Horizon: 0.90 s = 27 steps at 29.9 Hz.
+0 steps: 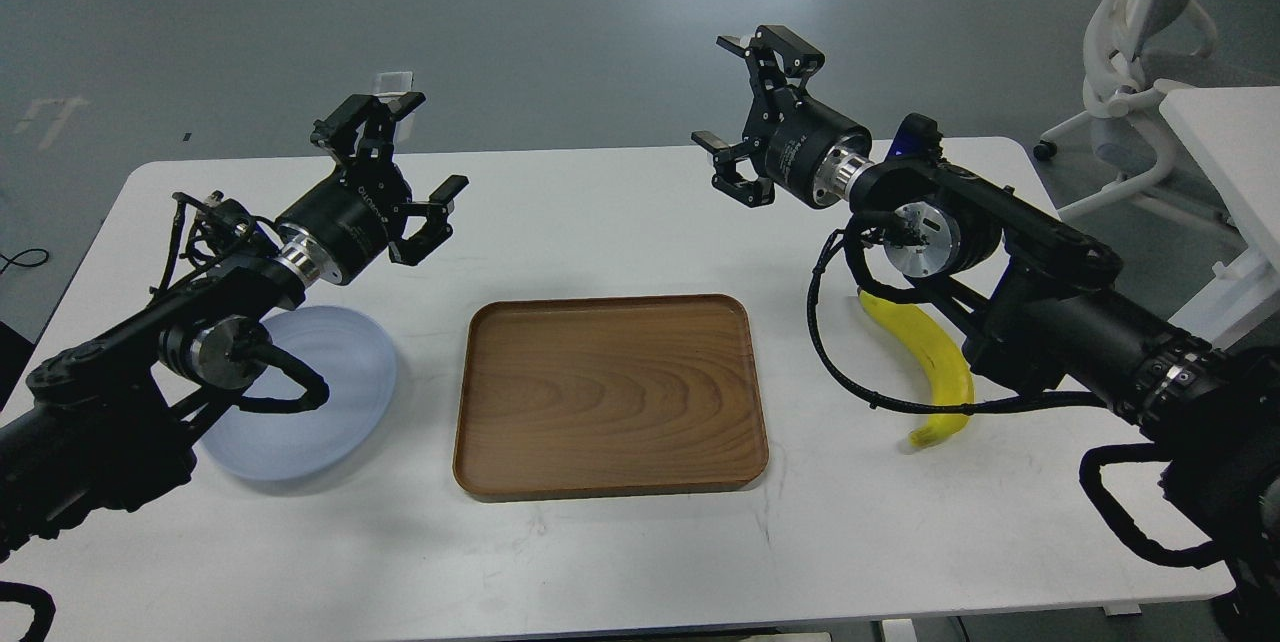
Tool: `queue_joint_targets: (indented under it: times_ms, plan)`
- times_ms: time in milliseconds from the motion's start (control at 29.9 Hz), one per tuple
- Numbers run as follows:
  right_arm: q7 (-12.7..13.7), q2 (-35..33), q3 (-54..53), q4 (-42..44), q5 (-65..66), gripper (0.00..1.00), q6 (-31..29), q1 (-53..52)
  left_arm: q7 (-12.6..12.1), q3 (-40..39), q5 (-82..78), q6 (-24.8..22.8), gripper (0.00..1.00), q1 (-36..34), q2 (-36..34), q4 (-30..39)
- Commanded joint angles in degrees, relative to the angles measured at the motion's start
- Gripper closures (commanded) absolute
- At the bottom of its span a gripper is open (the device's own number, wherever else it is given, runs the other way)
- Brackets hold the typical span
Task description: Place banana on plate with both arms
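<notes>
The yellow banana (pixel 930 362) lies on the white table at the right, partly hidden under my right arm and its cable. The pale blue plate (pixel 330 392) sits at the left, partly covered by my left arm. My left gripper (pixel 425 147) is open and empty, raised above the table beyond the plate. My right gripper (pixel 722 90) is open and empty, held high over the table's far side, up and left of the banana.
A rectangular brown wooden tray (pixel 610 392) sits in the table's middle between plate and banana. A white chair (pixel 1140 32) and another white table (pixel 1230 142) stand at the right, beyond the table edge.
</notes>
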State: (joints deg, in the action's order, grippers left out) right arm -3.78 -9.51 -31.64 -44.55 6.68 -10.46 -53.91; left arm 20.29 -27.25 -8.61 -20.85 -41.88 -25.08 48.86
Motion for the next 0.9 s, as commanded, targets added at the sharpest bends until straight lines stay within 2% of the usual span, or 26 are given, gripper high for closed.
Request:
queue_joint_targets:
  times_ms: [0,301,501,568,635,702,869]
  plan:
    - [0.0,-0.42,-0.09,-0.27,-0.09,0.01,0.0,0.21,0.1,0.09,-0.61,0.19,0.02,-0.22,-0.59,0.01]
    - [0.0,-0.68,-0.09,-0.62,-0.09,0.01,0.0,0.29,0.18,0.53,-2.72,1.51,0.02,-0.84,-1.11,-0.08]
    - [-0.09,-0.6,-0.09,-0.45,-0.09,0.01,-0.09,0.29,0.36,0.45,-23.25,12.74,0.02,-1.27,-1.03,0.71]
    - [-0.09,-0.51,-0.09,-0.45,-0.09,0.01,0.0,0.29,1.67,0.53,-37.8,20.46,0.02,-1.45,-1.11,1.41]
    - [-0.09,-0.51,-0.17,-0.45,-0.09,0.01,0.0,0.29,2.64,0.62,-47.57,25.47,0.02,-1.54,-1.81,2.99]
    - [-0.09,-0.51,-0.26,-0.36,-0.09,0.01,0.0,0.21,2.73,0.8,-52.19,27.34,0.02,-1.54,-3.04,4.57]
    - [-0.09,-0.77,-0.35,-0.45,-0.09,0.01,0.0,0.12,2.91,2.55,-54.75,27.62,0.02,-0.57,-7.88,10.64]
